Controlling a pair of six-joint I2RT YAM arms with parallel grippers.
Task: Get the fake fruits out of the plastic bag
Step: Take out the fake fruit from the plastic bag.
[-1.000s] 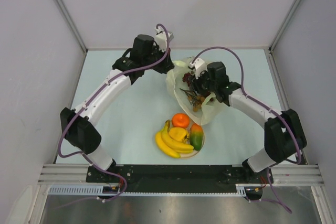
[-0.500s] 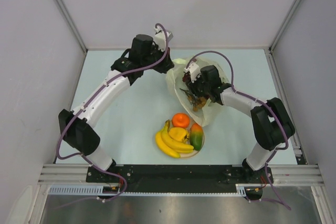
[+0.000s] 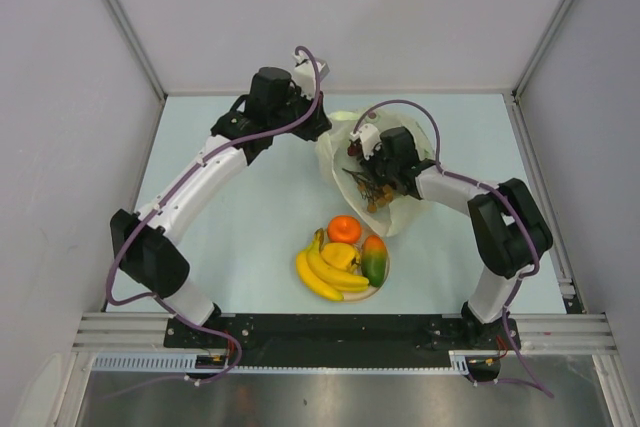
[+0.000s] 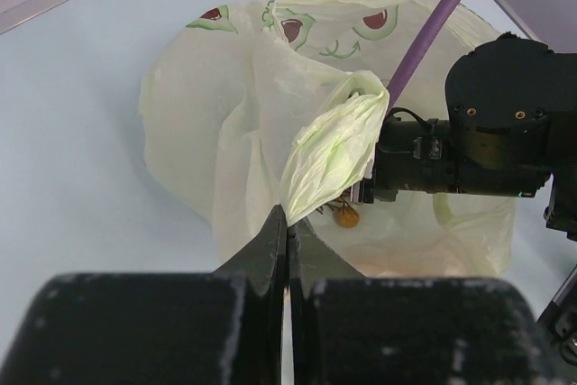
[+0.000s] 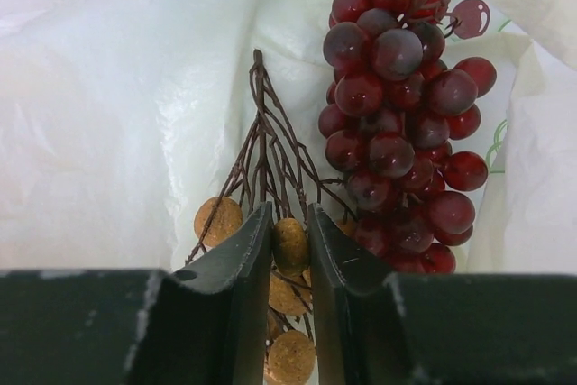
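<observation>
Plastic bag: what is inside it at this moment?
Inside: a dark red grape bunch and a brown twig with tan berries, one pinched by the right gripper. The bag's folds and the gripper cover the bottom; anything else there is hidden.

Lower end of brown fruit sprig hidden behind right gripper, bottom of grape bunch too, plastic bag cropped by edges

Plate, tabletop and the enclosure around them

A round cream plate sits on the pale blue-green tabletop, near the middle of its near side. Plain grey wall panels close in the back and both sides, joined by slanting silver frame bars. A ribbed aluminium rail runs along the near edge, and a brushed steel sheet lies below it.
</observation>
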